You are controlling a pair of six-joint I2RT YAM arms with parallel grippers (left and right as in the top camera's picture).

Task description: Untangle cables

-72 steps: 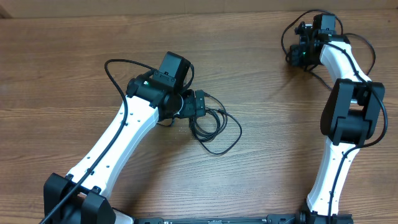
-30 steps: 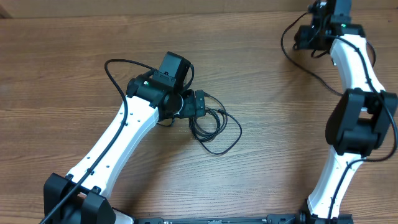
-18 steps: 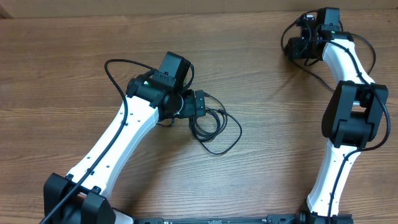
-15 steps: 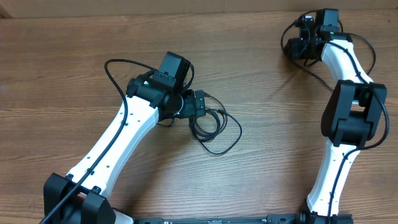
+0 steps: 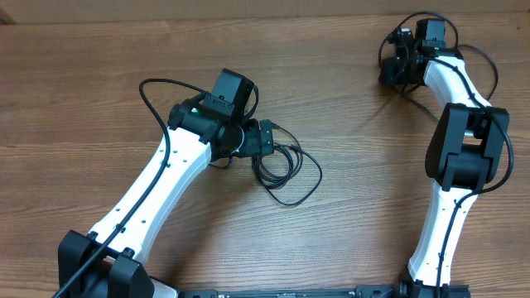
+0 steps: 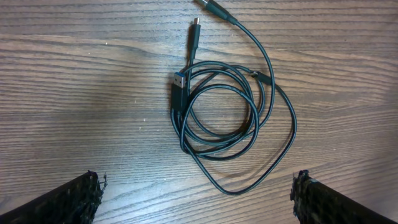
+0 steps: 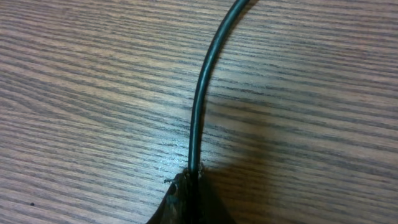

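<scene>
A: Where's the tangle?
B: The coil (image 6: 182, 124) lies flat on the table (image 6: 74, 93), several loops laid over one another. A blue-tipped plug (image 6: 178, 84) runs along its left side, and two more ends poke out past its top.
A: And the left jaws?
B: Wide open, holding nothing. They hang right above the coil. The wrist view shows one fingertip (image 6: 74, 199) off each lower corner, with the coil between them and a little ahead, nothing touching. I'd say they're spread like that so they can drop over a strand without snagging the others.
A: The right jaws?
B: Shut on a single cord (image 7: 196, 112). It runs out from the pinched tips and curves away over the wood. Seen from overhead, that is well apart from the coil, up and to its right.
A: Why so far off?
B: My guess is that holding a lone cord away from the coil stops it from looping back in. Whether that cord links to the coil I can't tell; no strand shows crossing the gap.
A: What does the coil need next?
B: Probably a grip on one plug end. The loose ends sit clear of the loops and should pull out cleanest.
</scene>
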